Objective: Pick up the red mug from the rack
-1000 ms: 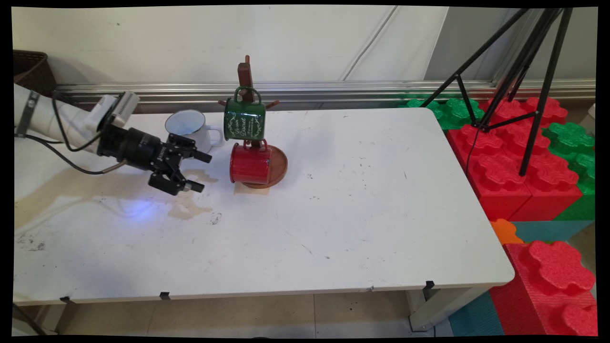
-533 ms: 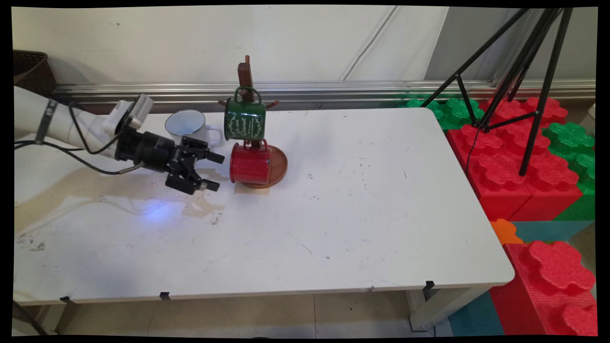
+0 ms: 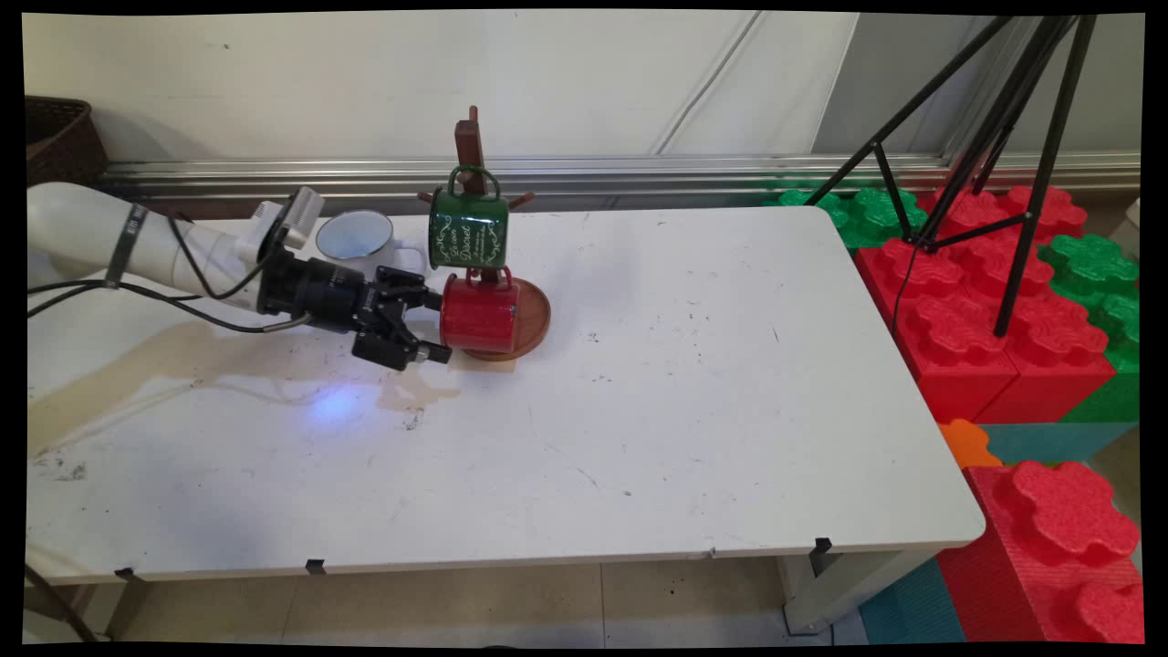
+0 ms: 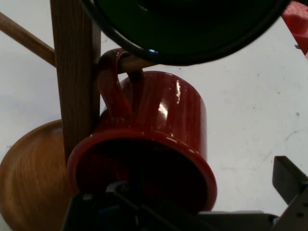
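My gripper (image 3: 440, 328) is spread wide open and holds nothing. It lies low over the white worktop (image 3: 639, 411) and points sideways at the red mug (image 3: 481, 313). One finger (image 3: 429, 297) is up by the mug's open rim. The other finger (image 3: 431, 356) is down near the worktop, just in front of the mug. I cannot tell if they touch the mug.

The red mug hangs by its handle (image 4: 113, 86) on a low peg of the brown wooden mug stand (image 3: 469, 146). Its open mouth faces my gripper. In my hand view the red mug (image 4: 159, 139) is very close and fills the middle, with one finger (image 4: 288, 180) showing at the right side. The stand's post (image 4: 74, 72) is just left of the mug, and its round wooden base (image 4: 29, 178) sits on the worktop below.

A green mug (image 3: 468, 228) with white writing hangs on a higher peg, right above the red one. A white mug (image 3: 360, 239) stands upright on the worktop behind my gripper, near the stand.

There is a light brown shadow (image 3: 406, 394) on the worktop under my gripper. Big red and green foam blocks (image 3: 985, 301) and a black tripod (image 3: 995, 128) stand past the worktop's right end.
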You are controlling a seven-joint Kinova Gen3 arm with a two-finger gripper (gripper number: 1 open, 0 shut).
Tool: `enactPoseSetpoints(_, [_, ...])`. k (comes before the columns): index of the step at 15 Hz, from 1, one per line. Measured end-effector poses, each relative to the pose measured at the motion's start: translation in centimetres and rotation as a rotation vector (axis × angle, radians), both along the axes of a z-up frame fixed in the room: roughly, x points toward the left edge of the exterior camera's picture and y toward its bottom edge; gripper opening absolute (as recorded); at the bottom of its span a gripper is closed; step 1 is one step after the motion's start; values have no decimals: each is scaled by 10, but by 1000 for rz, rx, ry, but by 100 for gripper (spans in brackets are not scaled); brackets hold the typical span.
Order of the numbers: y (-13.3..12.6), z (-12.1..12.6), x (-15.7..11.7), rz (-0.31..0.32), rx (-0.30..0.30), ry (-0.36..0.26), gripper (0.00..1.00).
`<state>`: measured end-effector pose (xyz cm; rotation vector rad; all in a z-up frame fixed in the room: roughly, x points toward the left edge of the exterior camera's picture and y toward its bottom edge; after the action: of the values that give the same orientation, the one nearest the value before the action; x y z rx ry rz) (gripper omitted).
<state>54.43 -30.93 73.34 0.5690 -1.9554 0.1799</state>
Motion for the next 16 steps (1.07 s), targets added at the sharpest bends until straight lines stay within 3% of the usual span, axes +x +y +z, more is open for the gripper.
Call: enactPoseSetpoints(16, [-17,-23,-14,14,26,42,100])
